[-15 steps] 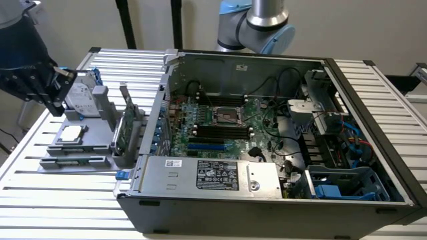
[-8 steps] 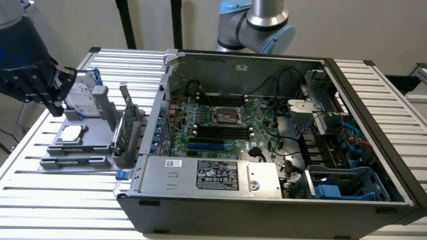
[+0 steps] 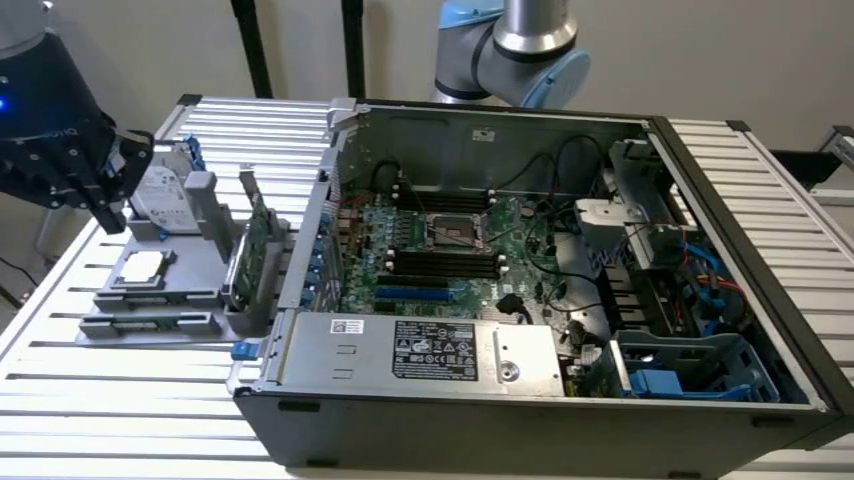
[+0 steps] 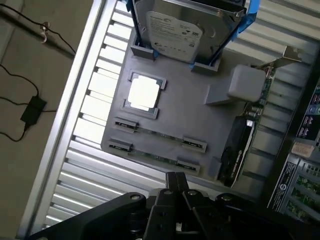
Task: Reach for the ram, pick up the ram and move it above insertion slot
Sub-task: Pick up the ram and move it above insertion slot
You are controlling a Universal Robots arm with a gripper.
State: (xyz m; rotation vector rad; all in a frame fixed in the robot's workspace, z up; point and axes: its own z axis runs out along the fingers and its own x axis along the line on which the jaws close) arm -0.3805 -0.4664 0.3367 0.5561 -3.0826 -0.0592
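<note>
- Setting: a robotics lab or test bench.
- Worktop: a slatted aluminium table [image 3: 120, 400], bare metal profile from edge to edge.
- An open computer case [image 3: 534, 440] lies on it, with the motherboard [image 3: 447, 250] and wiring exposed.
- Beside the case, towards the worktop's edge, a grey fixture [image 4: 190, 120] holds parts in fitted seats — hard drive [image 4: 175, 30], processor [image 4: 144, 93], ram [image 4: 159, 134], expansion card [image 3: 254, 245].
- An industrial robot arm [image 3: 514, 45] stands at the worktop's far edge.
- Off the worktop, a power adapter [image 4: 33, 109] and loose cable lie on plain flooring.
</note>
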